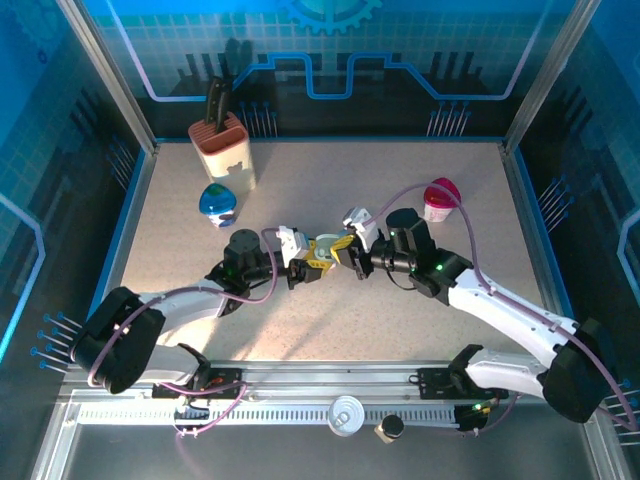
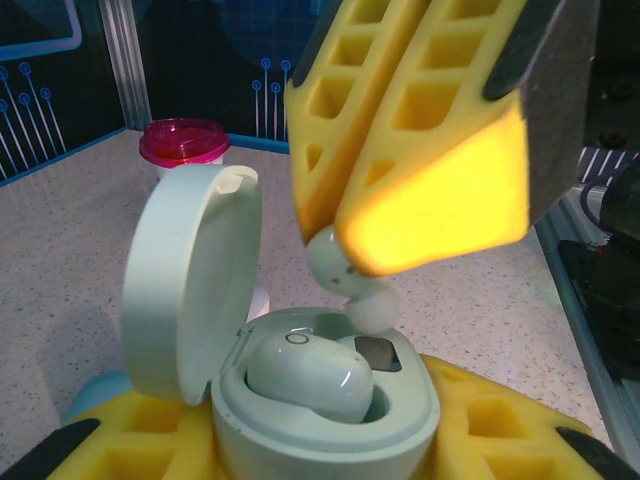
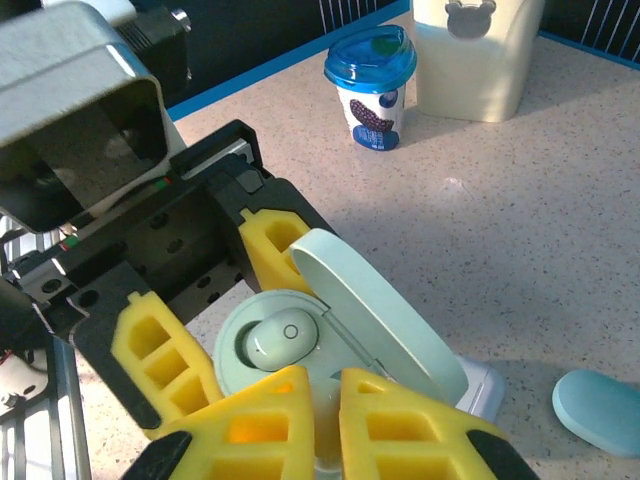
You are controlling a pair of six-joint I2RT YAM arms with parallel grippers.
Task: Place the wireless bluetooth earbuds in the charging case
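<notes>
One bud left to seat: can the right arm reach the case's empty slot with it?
Probably yes: the lid of the case is tipped back, the slot beside the seated earbud is uncovered, and the right tool holds its earbud just above it.

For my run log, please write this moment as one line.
left jaws: hold open charging case | right jaws: hold earbud just above empty slot | other earbud: seated in case | insertion: not yet done

earbud (image 2: pixel 352 292): upper part hidden by right tool (image 2: pixel 336 218) | charging case (image 2: pixel 330 430): base cut off (bottom edge)
</notes>
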